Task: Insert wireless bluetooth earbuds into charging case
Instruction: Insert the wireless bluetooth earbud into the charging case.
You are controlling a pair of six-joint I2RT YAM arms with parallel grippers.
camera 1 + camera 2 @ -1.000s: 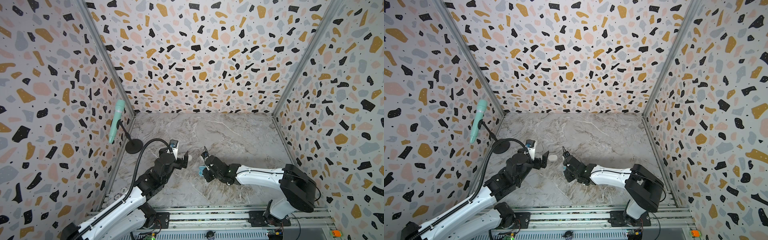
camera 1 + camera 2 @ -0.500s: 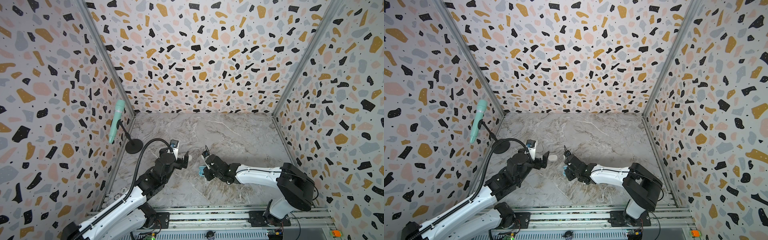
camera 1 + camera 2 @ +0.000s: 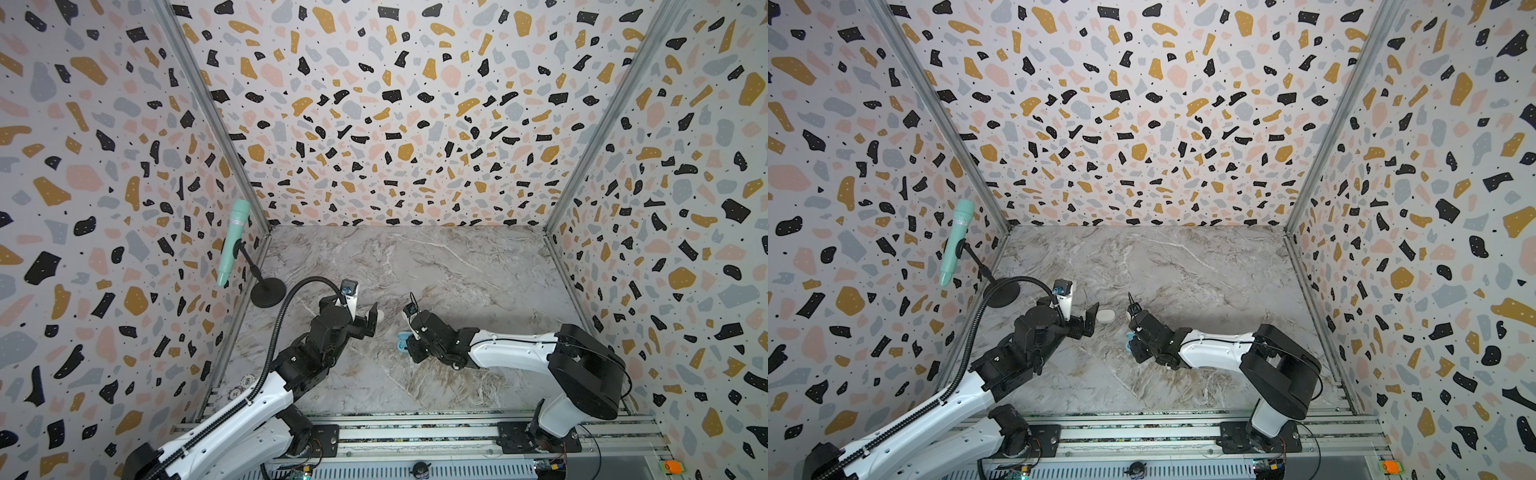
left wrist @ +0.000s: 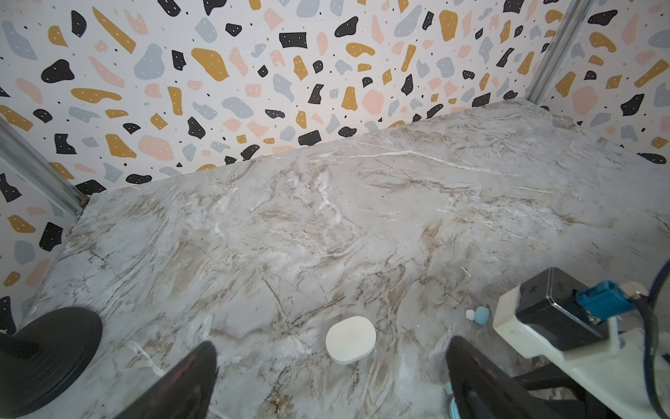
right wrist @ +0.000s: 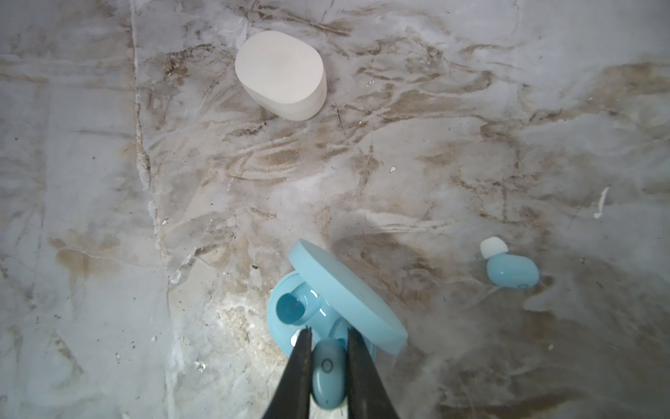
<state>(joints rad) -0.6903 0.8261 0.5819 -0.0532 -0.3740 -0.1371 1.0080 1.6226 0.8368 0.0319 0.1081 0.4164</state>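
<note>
Marble-patterned tabletop (image 3: pixel 457 270) filled the lower middle of both top views, boxed in by terrazzo-print walls (image 3: pixel 395 104). At the left edge of that surface a mint-green microphone (image 3: pixel 232 241) leaned on its black stand (image 3: pixel 268 293). Just right of it the left arm (image 3: pixel 249 407) reached up from the lower left corner. The left gripper (image 3: pixel 1093 320) hung with its jaws spread as wide as they would go, holding nothing. In the left wrist view I could see its two black fingers (image 4: pixel 188 377) standing well apart. The white case (image 4: pixel 350 339) lay on the marble between and a little beyond them, touched by neither. In a top view that white case (image 3: pixel 1105 316) lay closed and flat, just right of the left gripper.

Further right, near the middle of the frame, the blue case (image 3: pixel 401 343) sat open under the nose of the right gripper (image 5: pixel 328 335). The right wrist view showed its lid (image 5: pixel 344 294) tilted up and one round socket (image 5: pixel 290 308) bare. The right gripper was nearly closed, its slim dark fingers pinching a light blue earbud (image 5: pixel 328 366) at the case's other socket. Whether the bud was fully seated I could not tell. A second light blue earbud (image 5: pixel 511 272), with a white tip, lay loose on the marble, apart from the blue case. The left wrist view caught it too, beyond the right arm's wrist camera (image 4: pixel 554 312). The right arm (image 3: pixel 511 351) stretched back to the lower right.
</note>
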